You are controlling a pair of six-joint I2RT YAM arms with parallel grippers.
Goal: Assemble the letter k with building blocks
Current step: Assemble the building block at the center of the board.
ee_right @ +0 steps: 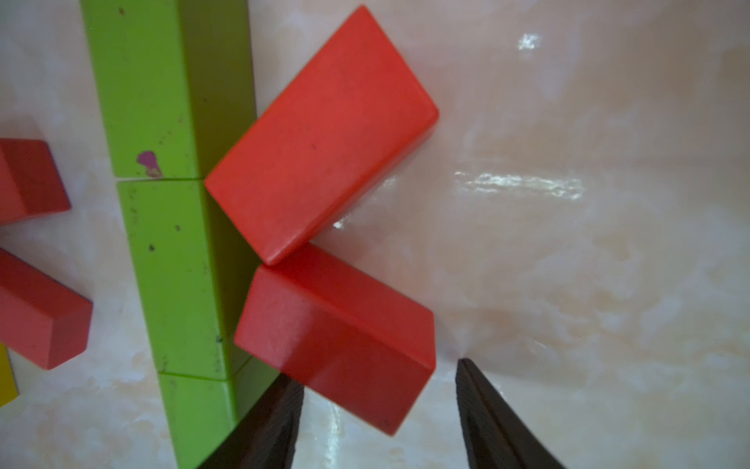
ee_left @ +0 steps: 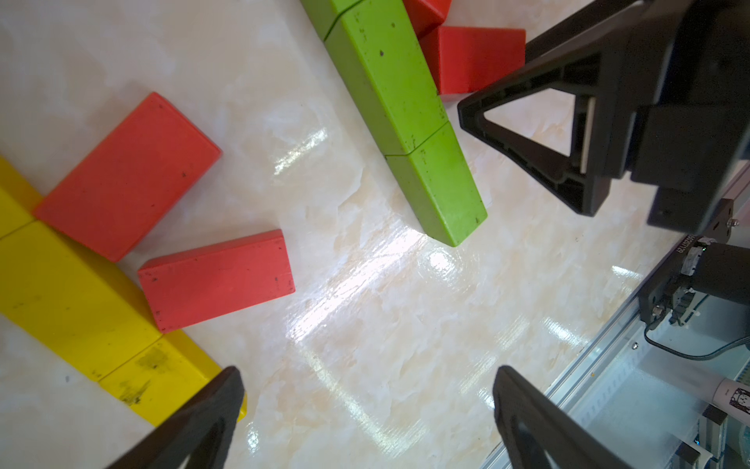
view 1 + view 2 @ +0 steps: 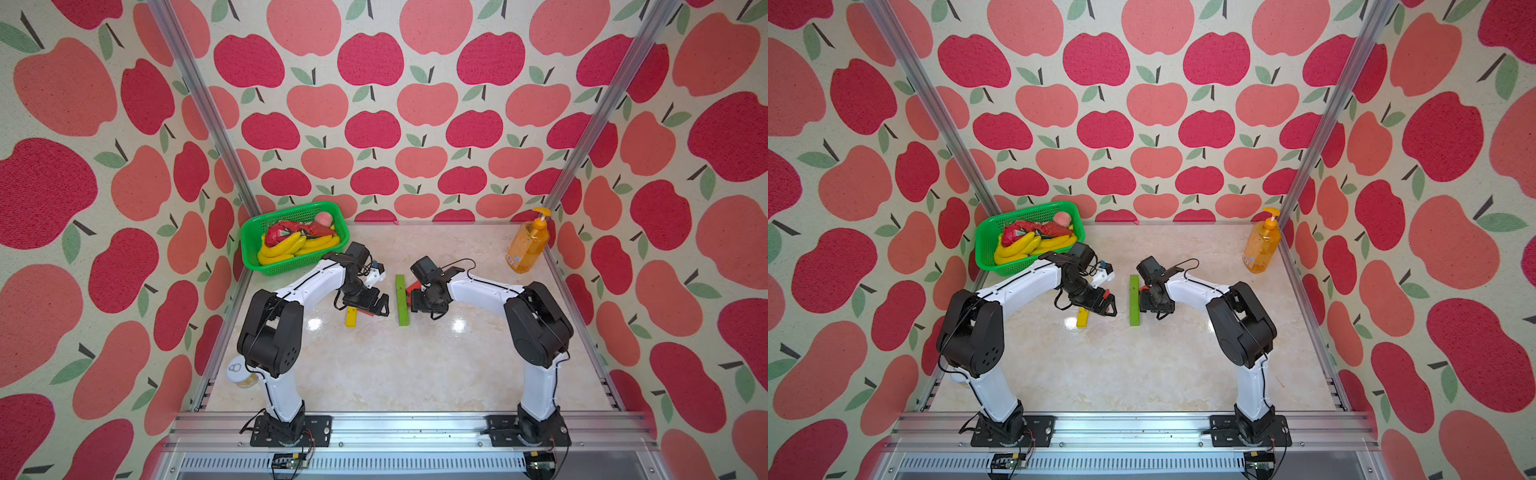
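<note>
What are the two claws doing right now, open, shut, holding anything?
Left claw: wide open, holding nothing.
Right claw: partly open, not clamped on anything; the corner of a red brick sits in its gap.

text: none legible | bottle label: too small to read

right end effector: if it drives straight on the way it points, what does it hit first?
The near red brick: its corner lies between the open fingers of the right end effector, beside the green bar. Height is hard to judge, so contact isn't certain.
</note>
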